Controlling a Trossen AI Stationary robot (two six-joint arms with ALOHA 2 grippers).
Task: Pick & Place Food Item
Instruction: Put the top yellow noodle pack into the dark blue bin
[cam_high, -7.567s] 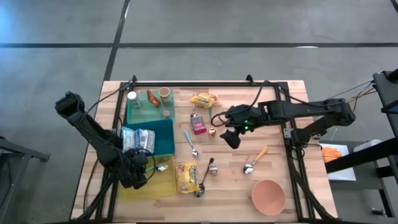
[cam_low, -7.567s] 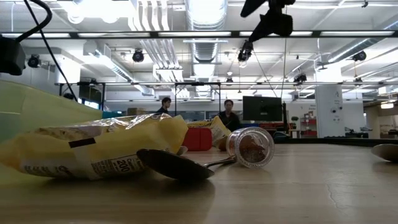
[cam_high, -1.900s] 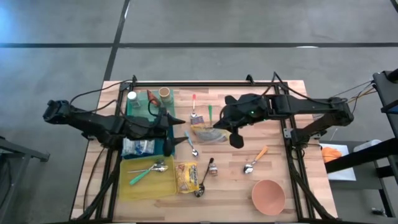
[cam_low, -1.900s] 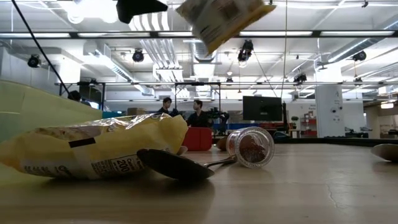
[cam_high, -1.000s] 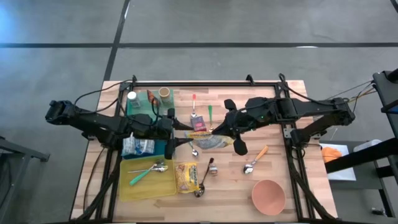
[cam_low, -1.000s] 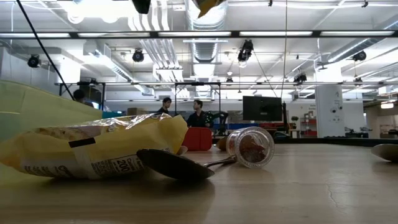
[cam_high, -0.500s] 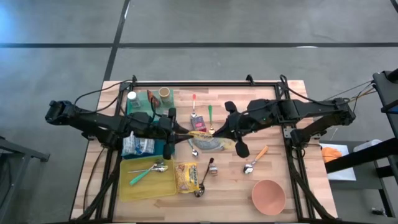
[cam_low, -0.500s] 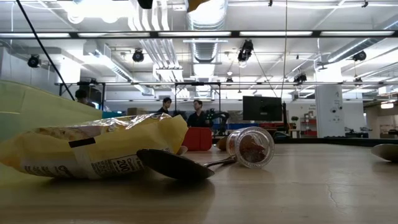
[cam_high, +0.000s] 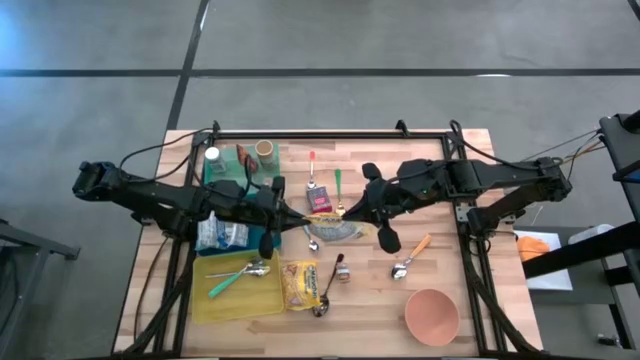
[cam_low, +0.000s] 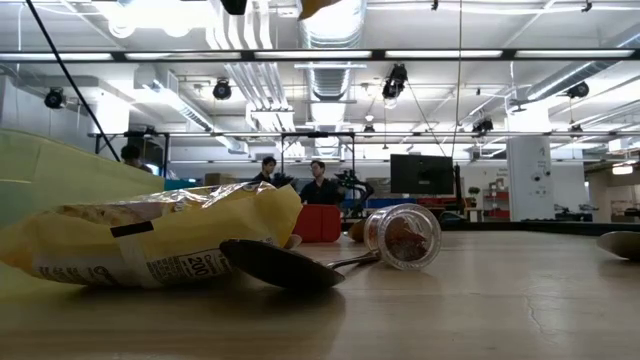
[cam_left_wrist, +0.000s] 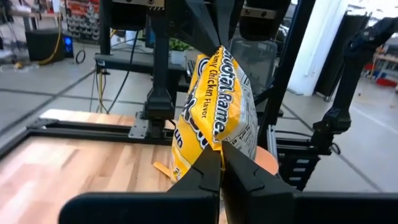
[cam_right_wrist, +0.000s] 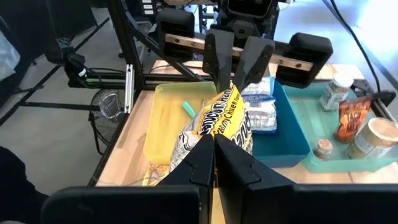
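Observation:
A yellow ramen packet (cam_high: 336, 229) hangs in the air over the middle of the table, between my two grippers. My left gripper (cam_high: 292, 216) reaches in from the table's left and is shut on the packet's left end. My right gripper (cam_high: 360, 213) comes from the right and is shut on the opposite end. The left wrist view shows the packet (cam_left_wrist: 217, 93) end-on, with the right gripper's fingers (cam_left_wrist: 219, 18) at its far end. In the low view only a yellow corner (cam_low: 315, 8) shows at the top edge. My left gripper pinches the packet's near end (cam_left_wrist: 215, 143) between its two fingers, coming in level from the table's left. The packet is lifted clear of the table. My right gripper (cam_right_wrist: 239, 59) pinches the packet's other end (cam_right_wrist: 219, 132) between its two fingers, slanting down from the table's right. The packet spans the gap to the left fingers, clear of the table.
Below lie a second yellow packet (cam_high: 302, 283), spoons (cam_high: 405, 264), a small jar (cam_high: 342, 272) and a red box (cam_high: 321, 199). A yellow-green tray (cam_high: 232, 297), a blue bin (cam_high: 268, 205) and a teal bin (cam_high: 222, 180) stand at the left. A pink bowl (cam_high: 432, 315) sits near right.
My left gripper has shut on the packet's left end, its fingers closing from a wide gap. The packet has been lifted off the table by my right gripper.

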